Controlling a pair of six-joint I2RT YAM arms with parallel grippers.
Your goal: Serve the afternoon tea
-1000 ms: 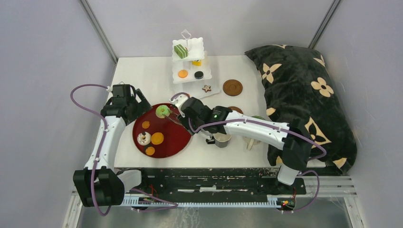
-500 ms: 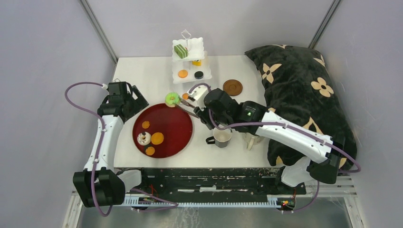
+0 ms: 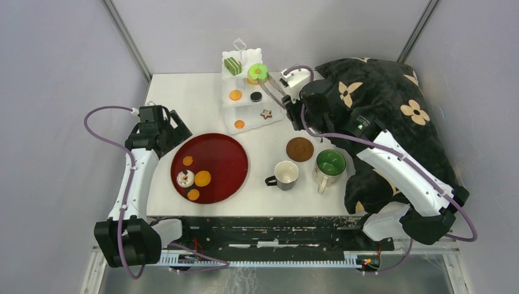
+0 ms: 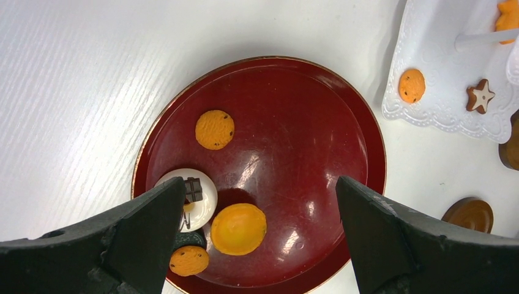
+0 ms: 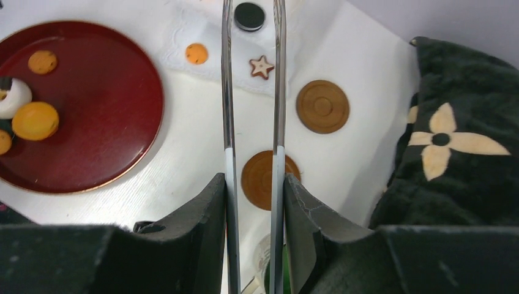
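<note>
My right gripper (image 3: 286, 98) is shut on the metal tongs (image 3: 273, 87), whose tips pinch the green donut (image 3: 257, 71) by the top tier of the white stand (image 3: 245, 107). I cannot tell whether the donut touches it. On the stand are a green striped cake (image 3: 232, 65), an orange disc (image 3: 235, 95) and a star cookie (image 3: 266, 113). In the right wrist view the gripper (image 5: 252, 180) clamps both tong arms (image 5: 227, 122). My left gripper (image 4: 260, 184) hangs open over the red tray (image 4: 294, 122), above an orange disc (image 4: 238, 229).
A white mug (image 3: 286, 174) and a green-filled mug (image 3: 330, 164) stand near the front, by a brown coaster (image 3: 300, 149). A black flowered pillow (image 3: 392, 122) fills the right side. The tray (image 3: 220, 153) carries several sweets at its left.
My right arm swung from the tray to the back of the table, carrying the green donut in the tongs up to the stand. The left arm barely moved.
</note>
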